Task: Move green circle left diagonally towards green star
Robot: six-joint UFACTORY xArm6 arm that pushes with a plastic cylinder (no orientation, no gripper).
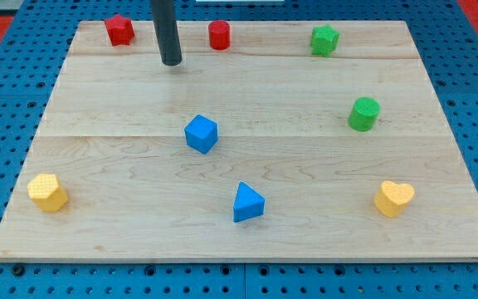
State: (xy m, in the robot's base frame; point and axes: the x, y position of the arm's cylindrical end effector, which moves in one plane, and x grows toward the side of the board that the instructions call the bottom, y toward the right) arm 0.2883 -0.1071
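The green circle [363, 114] stands on the wooden board at the view's right, middle height. The green star [324, 40] stands above it and slightly to its left, near the board's top edge. My tip [171, 62] rests on the board at the upper left, between the two red blocks. It is far to the left of both green blocks and touches no block.
A red star [119, 30] and a red cylinder [218, 35] stand by the top edge. A blue cube [201, 134] is at centre, a blue triangle [248, 203] below it. A yellow block [48, 192] sits bottom left, a yellow heart [393, 198] bottom right.
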